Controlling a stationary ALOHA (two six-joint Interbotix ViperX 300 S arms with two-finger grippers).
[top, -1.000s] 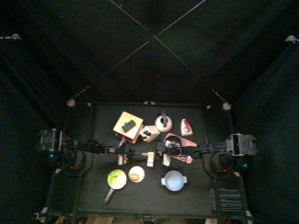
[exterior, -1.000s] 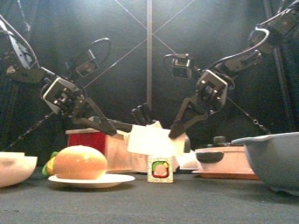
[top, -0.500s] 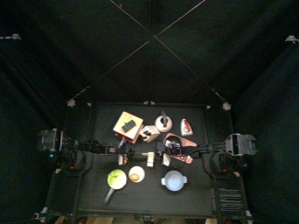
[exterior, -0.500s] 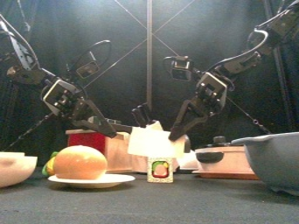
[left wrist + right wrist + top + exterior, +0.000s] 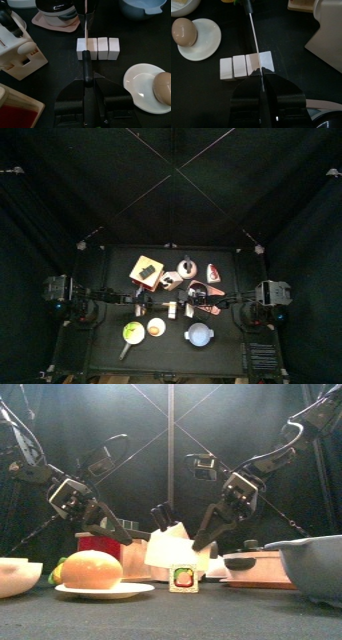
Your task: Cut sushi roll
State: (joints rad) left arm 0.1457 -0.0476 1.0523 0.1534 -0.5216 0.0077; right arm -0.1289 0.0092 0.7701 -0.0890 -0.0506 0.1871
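The left gripper [image 5: 85,86] is clamping the knife [image 5: 85,64] by its handle, the blade crossing the sushi roll [image 5: 103,48] at mid-table. It should, I think, be pressing straight down, blade level.

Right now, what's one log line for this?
left tool: shut on knife | knife: over sushi roll | right tool: at roll

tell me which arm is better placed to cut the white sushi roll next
Left. The left gripper is shut on the black-handled knife, its blade across the white sushi roll. The right gripper only has the blade's tip between its fingers.
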